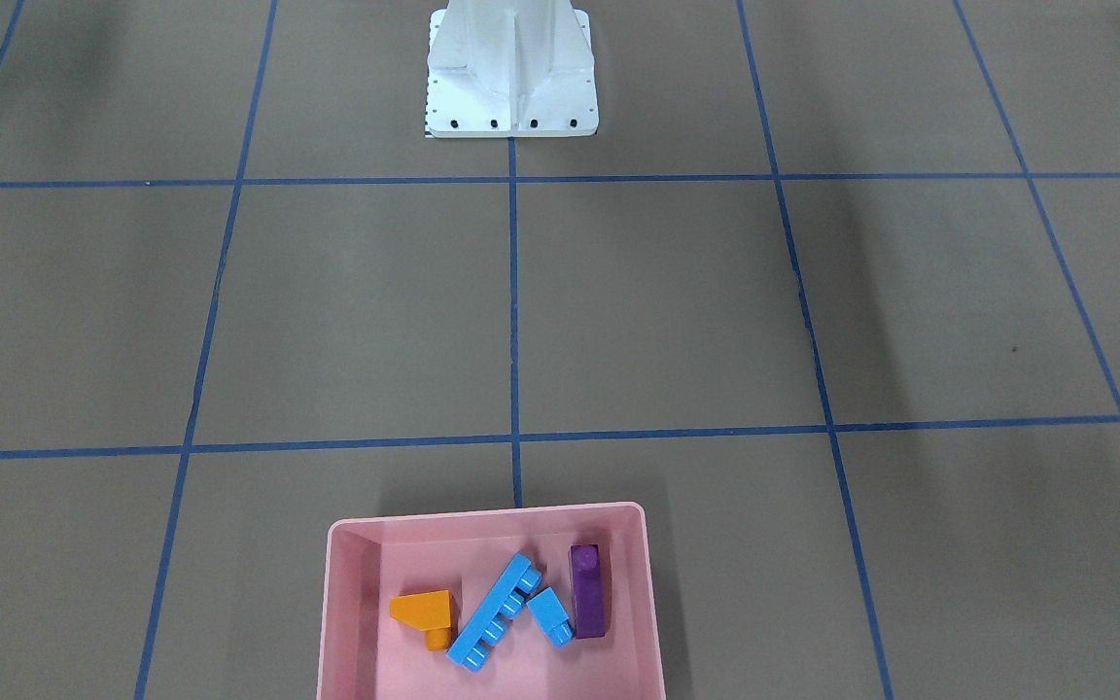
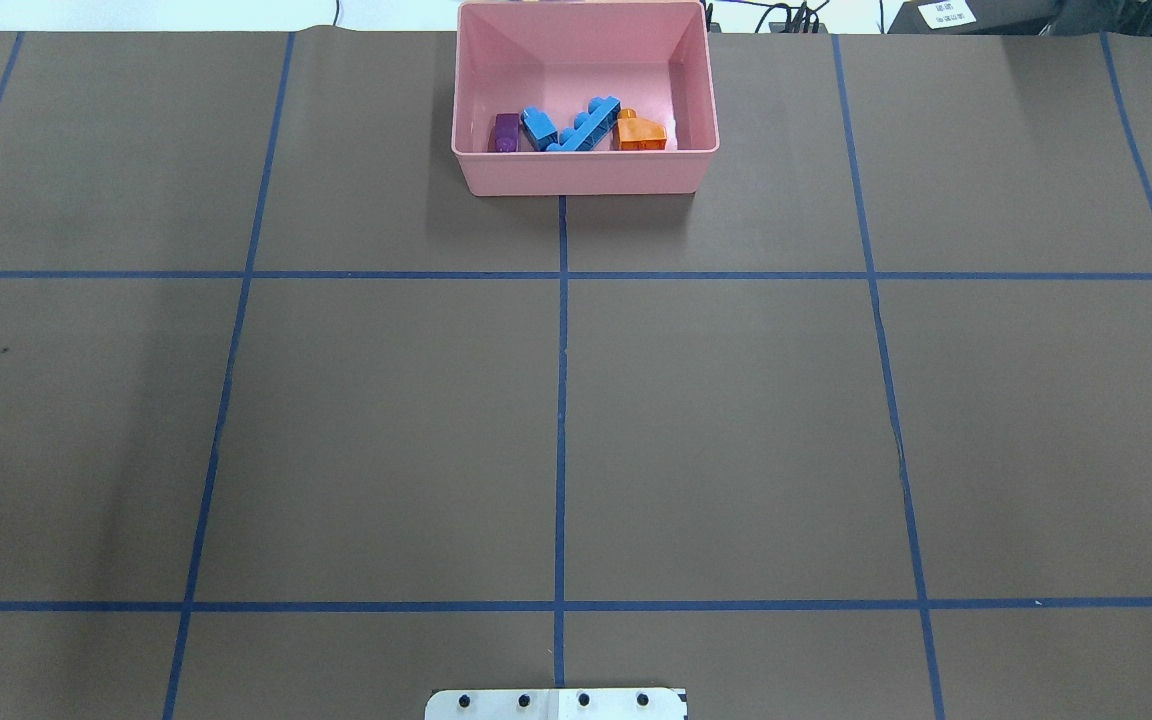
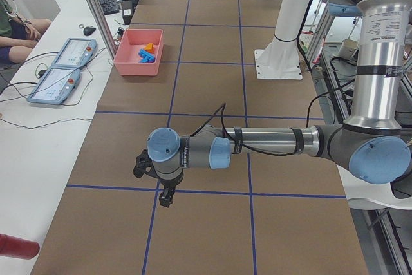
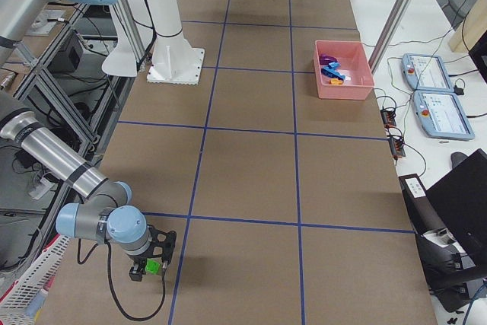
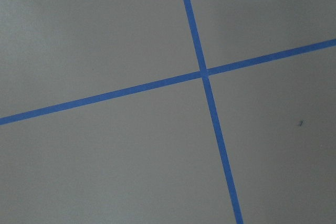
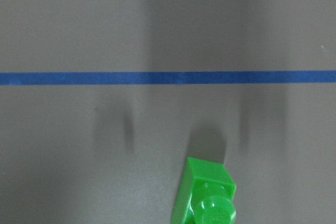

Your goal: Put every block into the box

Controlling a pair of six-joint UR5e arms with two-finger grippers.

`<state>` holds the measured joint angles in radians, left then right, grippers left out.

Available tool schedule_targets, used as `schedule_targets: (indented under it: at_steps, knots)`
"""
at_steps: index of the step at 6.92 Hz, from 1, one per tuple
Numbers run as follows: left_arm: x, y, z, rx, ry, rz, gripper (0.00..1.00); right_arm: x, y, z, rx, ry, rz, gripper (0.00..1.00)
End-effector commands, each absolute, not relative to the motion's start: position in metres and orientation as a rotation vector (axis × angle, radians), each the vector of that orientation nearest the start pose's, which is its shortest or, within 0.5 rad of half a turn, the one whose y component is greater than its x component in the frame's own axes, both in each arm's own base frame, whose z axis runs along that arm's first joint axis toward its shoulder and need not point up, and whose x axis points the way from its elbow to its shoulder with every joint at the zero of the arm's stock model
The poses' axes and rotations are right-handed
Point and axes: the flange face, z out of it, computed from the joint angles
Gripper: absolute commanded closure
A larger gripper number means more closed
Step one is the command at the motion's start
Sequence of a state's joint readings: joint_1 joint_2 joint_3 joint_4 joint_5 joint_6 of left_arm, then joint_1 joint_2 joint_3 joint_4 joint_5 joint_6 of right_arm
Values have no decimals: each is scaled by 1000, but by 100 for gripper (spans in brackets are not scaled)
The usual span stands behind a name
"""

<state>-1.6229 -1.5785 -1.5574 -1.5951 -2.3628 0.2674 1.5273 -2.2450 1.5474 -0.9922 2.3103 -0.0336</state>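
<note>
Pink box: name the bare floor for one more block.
Bare: the strip along the far wall of the box. Crowded: the robot-side half, with purple bar, blue cube, long blue bar and orange block.

A robotics lab: tape-gridded worktable, teach pendants and aluminium framing.

A long table covered in brown paper is marked into squares by blue tape. A pink box stands at the middle of the far long edge, opposite a white metal base at the middle of the robot-side edge. A small green block sits near the right-end corner on the robot's side.
</note>
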Motion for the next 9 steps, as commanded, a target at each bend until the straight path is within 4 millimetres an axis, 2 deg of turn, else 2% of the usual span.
schedule_targets:
  at_steps: [1, 4, 5, 6, 7, 8, 9]
  knots:
    - [-88, -493, 652, 155, 778, 217, 0, 44, -146, 847, -167, -741, -126, 0]
    - [-88, -494, 647, 164, 777, 221, 0, 47, -129, 869, -215, -715, -140, 0]
    - [-88, -494, 647, 164, 777, 221, 0, 47, -129, 869, -207, -713, -164, 8]
    - [-88, -494, 647, 164, 777, 221, 0, 46, -129, 869, -208, -714, -168, 56]
    - [-88, -494, 648, 163, 777, 220, 0, 46, -129, 869, -205, -714, -172, 91]
    - [-88, -493, 649, 160, 778, 220, 0, 46, -132, 867, -184, -711, -180, 100]
    - [-88, -485, 656, 148, 781, 216, 0, 49, -136, 866, -124, -666, -218, 100]
